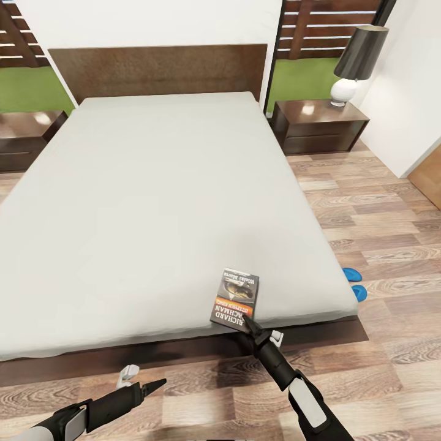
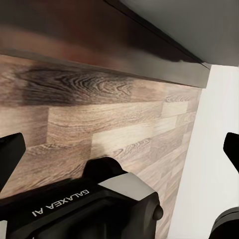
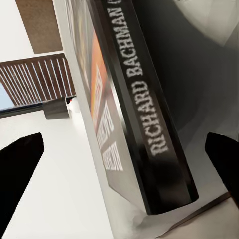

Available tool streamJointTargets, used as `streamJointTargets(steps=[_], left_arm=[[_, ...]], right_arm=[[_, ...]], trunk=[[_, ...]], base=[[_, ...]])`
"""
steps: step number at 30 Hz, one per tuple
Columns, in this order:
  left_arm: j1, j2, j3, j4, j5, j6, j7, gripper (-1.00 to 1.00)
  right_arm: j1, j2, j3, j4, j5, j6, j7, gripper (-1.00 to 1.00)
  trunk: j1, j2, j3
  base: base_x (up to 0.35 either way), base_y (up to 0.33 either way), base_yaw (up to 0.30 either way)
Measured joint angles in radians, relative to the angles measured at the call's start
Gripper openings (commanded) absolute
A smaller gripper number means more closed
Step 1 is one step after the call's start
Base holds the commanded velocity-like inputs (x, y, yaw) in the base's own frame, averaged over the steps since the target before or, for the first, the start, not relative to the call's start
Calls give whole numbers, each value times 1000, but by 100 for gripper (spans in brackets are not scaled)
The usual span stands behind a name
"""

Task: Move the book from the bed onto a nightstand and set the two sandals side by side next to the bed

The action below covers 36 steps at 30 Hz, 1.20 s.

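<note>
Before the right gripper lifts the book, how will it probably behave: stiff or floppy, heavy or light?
The book looks thick, but a paperback, so probably light. Its spine looks firm in the right wrist view, yet the cover may bend if gripped by one corner. It lies flat on the mattress near the edge, so a push from the right gripper would likely slide it.

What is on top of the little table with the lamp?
On the nightstand stands just a lamp with a white base and dark shade. The rest of its glossy top is bare. What is inside its drawers cannot be seen.
</note>
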Motion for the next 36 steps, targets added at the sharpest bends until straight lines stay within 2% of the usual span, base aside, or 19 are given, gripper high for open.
streamJointTargets(steps=[25,36], left_arm=[[0,1,0,0,0,3,-1,100],[0,0,0,0,-1,1,-2,100]], right_arm=[[0,0,-4,1,-2,6,0,-100],[0,0,-2,1,-1,5,0,-100]], trunk=[[0,0,0],[-42,77,34]], base=[[0,0,0],[0,0,0]])
